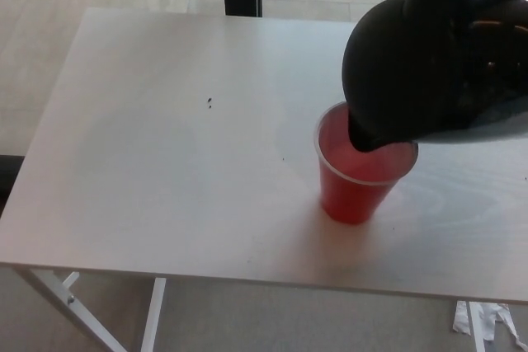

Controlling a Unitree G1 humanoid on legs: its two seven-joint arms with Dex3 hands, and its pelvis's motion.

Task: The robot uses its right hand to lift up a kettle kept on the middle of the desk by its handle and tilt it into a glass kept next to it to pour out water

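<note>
Kettle (pixel 429 63) spout sits over red cup (pixel 359 183) on counter (pixel 165 146); hold tilt steady; hand state cannot be told

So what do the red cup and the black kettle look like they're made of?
The red cup looks like thin, translucent plastic: light glows through its wall and its rim is pale. The kettle has a glossy black shell with bright window reflections, likely plastic or coated metal; the look leaves that open.

A glossy black kettle (pixel 437 55) is seen over a translucent red glass (pixel 360 172). Left of the glass, the white counter (pixel 165 146) is marked by a few tiny dark specks (pixel 211 103).
</note>
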